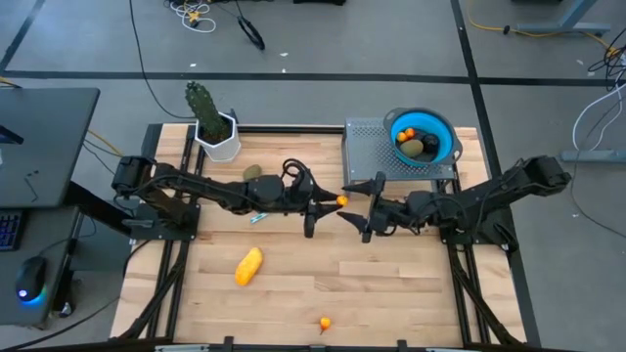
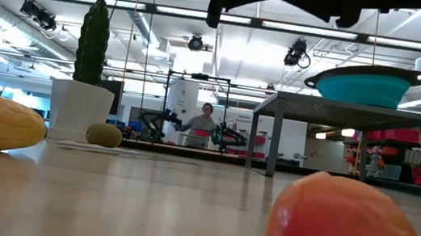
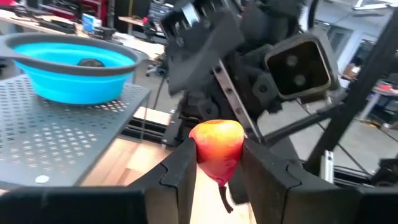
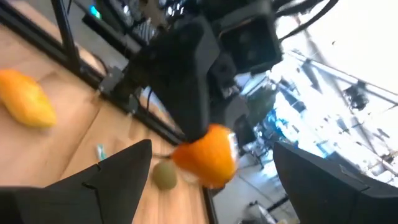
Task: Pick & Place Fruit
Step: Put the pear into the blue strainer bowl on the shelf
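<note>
While both arms meet above mid-counter, the scene reads as follows.

Left claw (image 1: 330, 201): narrowly parted, fingers (image 3: 177, 177) pressed on both sides of a small orange fruit (image 1: 341, 199), held raised above the counter (image 1: 391, 284).
Right claw (image 1: 354, 200): spread wide, holding nothing; its tips face the left claw, just beside the held orange fruit and flanking it in the right wrist view.
Yellow fruit (image 1: 248, 266): lying on the counter's boards, front-left of centre, well apart from both claws.
Olive-green fruit (image 1: 252, 172): on the counter near the white pot (image 1: 221, 143) of the cactus (image 1: 202, 106).
Second small orange fruit (image 1: 324, 322): near the counter's front edge, alone.
Blue bowl (image 1: 448, 149): on the perforated metal stand (image 1: 367, 149) at the back right; contains orange, dark and olive pieces.
Small light-blue item (image 1: 258, 217): on the boards below the left arm; type cannot be told.
Background: a person shows far behind the counter in the low view.
</note>
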